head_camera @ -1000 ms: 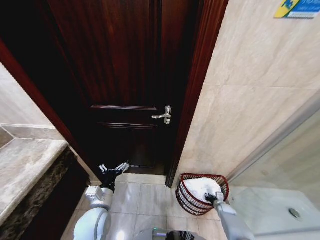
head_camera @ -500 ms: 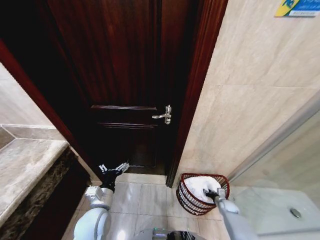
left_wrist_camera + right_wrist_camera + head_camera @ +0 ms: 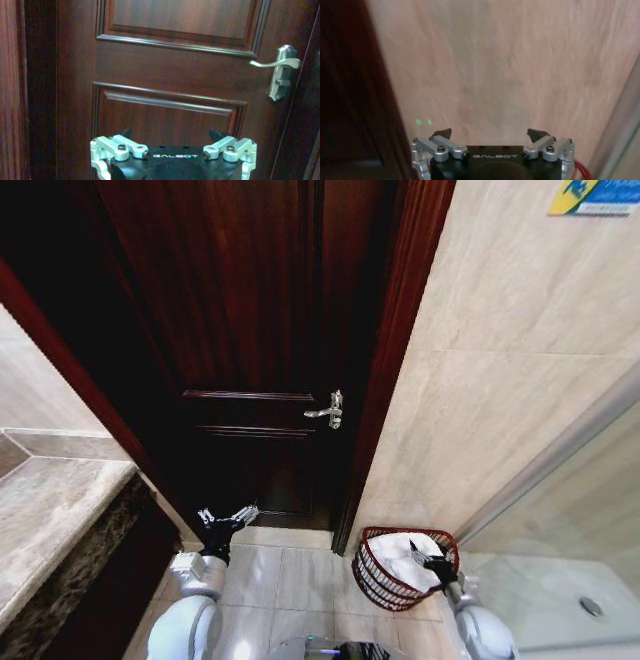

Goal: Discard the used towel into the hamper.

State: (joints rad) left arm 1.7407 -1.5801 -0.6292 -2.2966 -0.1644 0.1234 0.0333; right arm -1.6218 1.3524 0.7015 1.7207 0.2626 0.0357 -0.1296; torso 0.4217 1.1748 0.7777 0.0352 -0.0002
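The hamper [image 3: 368,573], a small reddish wire basket, stands on the floor tiles by the door frame. The white towel [image 3: 400,552] lies bundled inside it, rising to the rim. My right gripper [image 3: 431,556] hovers at the hamper's near right rim, open and holding nothing. In the right wrist view this gripper [image 3: 490,133] points at the beige wall tile, and a red sliver of the hamper [image 3: 583,171] shows beside it. My left gripper [image 3: 226,518] hangs open in front of the dark door and is seen again in the left wrist view [image 3: 170,134].
A dark wooden door [image 3: 260,330] with a silver lever handle [image 3: 328,410] stands straight ahead. A stone counter [image 3: 50,510] is at the left. A glass shower panel and white tray [image 3: 560,600] are at the right. Bare floor tiles [image 3: 290,575] lie between the arms.
My right gripper has drawn back from over the towel toward the hamper's near right rim and tilted up. The towel stays in the hamper. The left arm has not moved.
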